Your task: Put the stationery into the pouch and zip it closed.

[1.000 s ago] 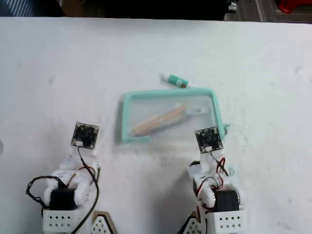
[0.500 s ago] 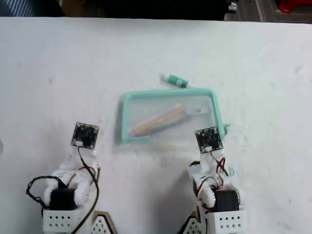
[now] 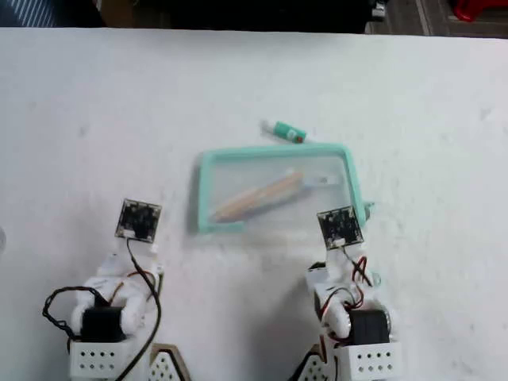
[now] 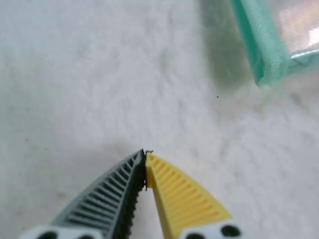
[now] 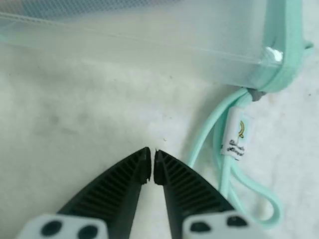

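Translucent flat pouch with mint-green trim (image 3: 274, 190) lies flat near the middle of the white table (image 3: 95, 103). Inside it are tan pencil-like sticks (image 3: 254, 197), lying slantwise, with a pale blue pen-like piece (image 3: 321, 182) at their 2 o'clock end. A small green-and-white tube with an orange end (image 3: 284, 131) lies outside, on the table just past the pouch's far edge at 12 o'clock. A mint-green cord loop with a white tag (image 5: 234, 137) hangs from the pouch corner at 4 o'clock. Cannot tell whether the zip is open or closed. Left arm (image 3: 111, 305) sits at 7 o'clock of the pouch, apart from it; the left gripper (image 4: 145, 157), with grey and yellow fingers, is low over bare table, tips pressed together, holding nothing. Right arm (image 3: 353, 305) sits at 5 o'clock; the right gripper (image 5: 152, 160), with black fingers, is just short of the pouch's near edge beside the cord loop, tips all but touching, holding nothing.
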{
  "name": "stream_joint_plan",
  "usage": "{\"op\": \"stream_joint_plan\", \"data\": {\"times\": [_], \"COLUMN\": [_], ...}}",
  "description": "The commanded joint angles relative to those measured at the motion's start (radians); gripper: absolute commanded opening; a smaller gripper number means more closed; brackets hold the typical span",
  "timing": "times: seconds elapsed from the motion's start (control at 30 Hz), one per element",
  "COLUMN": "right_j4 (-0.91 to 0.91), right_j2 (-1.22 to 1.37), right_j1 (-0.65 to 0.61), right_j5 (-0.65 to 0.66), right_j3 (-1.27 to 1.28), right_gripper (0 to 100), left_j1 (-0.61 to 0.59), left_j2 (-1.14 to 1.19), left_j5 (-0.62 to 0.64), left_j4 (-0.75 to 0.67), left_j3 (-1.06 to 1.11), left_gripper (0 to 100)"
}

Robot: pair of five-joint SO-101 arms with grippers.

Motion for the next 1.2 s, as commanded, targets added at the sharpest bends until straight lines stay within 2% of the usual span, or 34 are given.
{"op": "stream_joint_plan", "data": {"times": [0.0,0.33,0.43,0.53,0.63,0.8,0.87,1.03,1.17], "right_j4": [0.007,-0.007,-0.114,-0.119,-0.119,-0.119,-0.119,-0.128,-0.166], "right_j2": [-0.007,-0.007,-0.005,-0.007,-0.007,-0.007,-0.007,-0.008,-0.008], "right_j1": [-0.008,-0.012,0.005,0.039,0.07,0.147,0.166,0.242,0.427], "right_j5": [0.012,0.017,0.011,0.009,0.017,0.018,0.018,0.018,0.018], "right_j3": [0.009,0.009,0.009,0.009,0.009,0.009,0.009,0.003,-0.058], "right_gripper": [2.0,2.1,2.2,2.2,2.2,2.2,2.2,2.2,2.2], "left_j1": [-0.001,-0.005,-0.01,-0.001,0.001,0.013,0.013,0.013,0.018], "left_j2": [-0.008,-0.008,-0.008,-0.008,-0.008,-0.008,-0.008,-0.008,-0.008], "left_j5": [0.012,0.012,0.014,0.014,0.008,0.005,0.005,0.015,0.015], "left_j4": [0.009,-0.034,-0.054,-0.021,-0.035,-0.305,-0.362,-0.301,-0.204], "left_j3": [-0.002,-0.003,-0.107,-0.253,-0.272,-0.216,-0.233,-0.353,-0.468], "left_gripper": [3,2,2,2,3,2,2,2,2]}}
